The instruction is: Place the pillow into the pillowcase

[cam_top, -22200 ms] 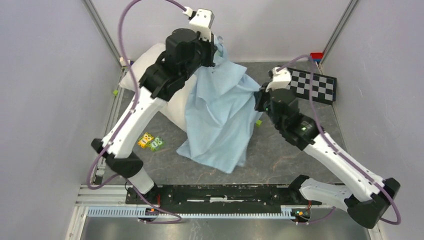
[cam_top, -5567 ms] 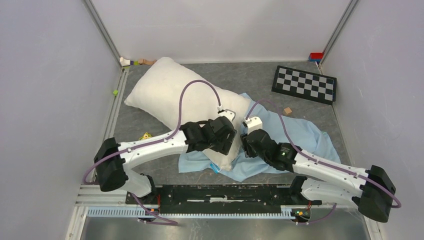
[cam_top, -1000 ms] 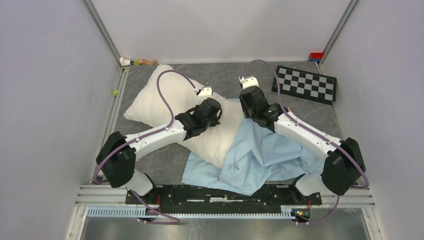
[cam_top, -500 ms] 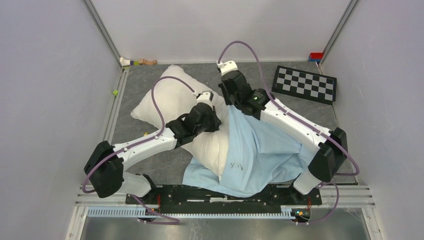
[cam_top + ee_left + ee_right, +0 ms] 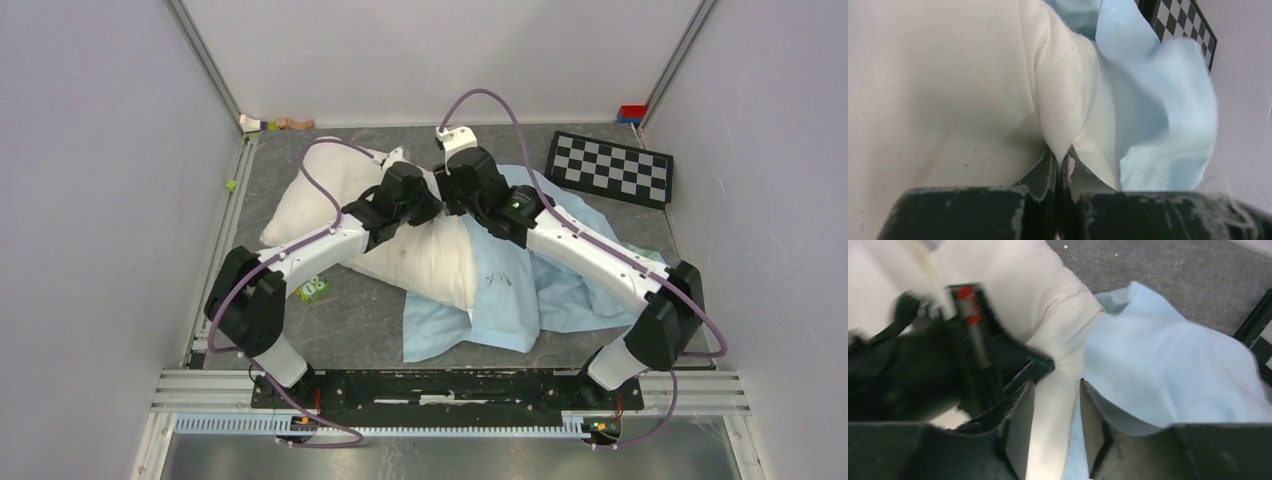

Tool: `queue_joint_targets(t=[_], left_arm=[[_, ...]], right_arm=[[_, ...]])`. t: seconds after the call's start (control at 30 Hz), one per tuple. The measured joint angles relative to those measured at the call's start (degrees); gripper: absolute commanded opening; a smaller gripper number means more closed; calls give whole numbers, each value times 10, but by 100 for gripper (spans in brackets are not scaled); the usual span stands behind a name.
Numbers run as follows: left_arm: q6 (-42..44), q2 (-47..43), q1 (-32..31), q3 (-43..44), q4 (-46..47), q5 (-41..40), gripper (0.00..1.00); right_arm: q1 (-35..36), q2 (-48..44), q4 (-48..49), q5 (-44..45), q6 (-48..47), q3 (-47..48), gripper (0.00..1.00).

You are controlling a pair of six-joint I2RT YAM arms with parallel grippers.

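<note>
The off-white pillow (image 5: 400, 250) lies slantwise from the far left toward the table's middle. In the left wrist view a ridge of the pillow (image 5: 948, 100) is pinched in my left gripper (image 5: 1060, 157), which is shut on it. The light-blue pillowcase (image 5: 530, 290) lies crumpled under and to the right of the pillow's near end. My left gripper (image 5: 423, 203) and right gripper (image 5: 452, 200) meet over the pillow's far right part. In the right wrist view my right gripper (image 5: 1055, 395) is open, straddling the pillow (image 5: 1013, 280) next to the pillowcase (image 5: 1173, 370) edge and holding nothing.
A checkerboard (image 5: 610, 168) lies at the far right, with a red and blue block (image 5: 632, 112) in the corner behind it. Small toy pieces (image 5: 270, 123) sit at the far left corner. Green and yellow tiles (image 5: 313, 290) lie by the pillow's near edge. Walls enclose the table.
My right gripper has opened and let go of the pillowcase, which still stands up in a fold beside the pillow. My left gripper, still shut on the pillow, has moved lower.
</note>
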Motion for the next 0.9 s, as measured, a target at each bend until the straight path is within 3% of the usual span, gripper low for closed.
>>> queue_joint_targets(t=[0.07, 0.23, 0.4, 0.57, 0.7, 0.9], left_arm=[[-1, 21, 0, 22, -1, 1, 13], [15, 28, 0, 34, -9, 12, 59], [67, -10, -3, 40, -54, 29, 88], [141, -111, -36, 40, -143, 10, 100], [184, -166, -91, 40, -215, -16, 100], [200, -136, -147, 20, -255, -26, 93]], right_arm=[[10, -24, 0, 4, -2, -9, 63], [50, -132, -18, 41, 1, -75, 67], [89, -225, -47, 85, 31, -161, 66], [107, -263, -73, 106, 76, -245, 64], [119, -274, -81, 107, 102, -293, 64], [127, -288, -69, 109, 121, -347, 65]])
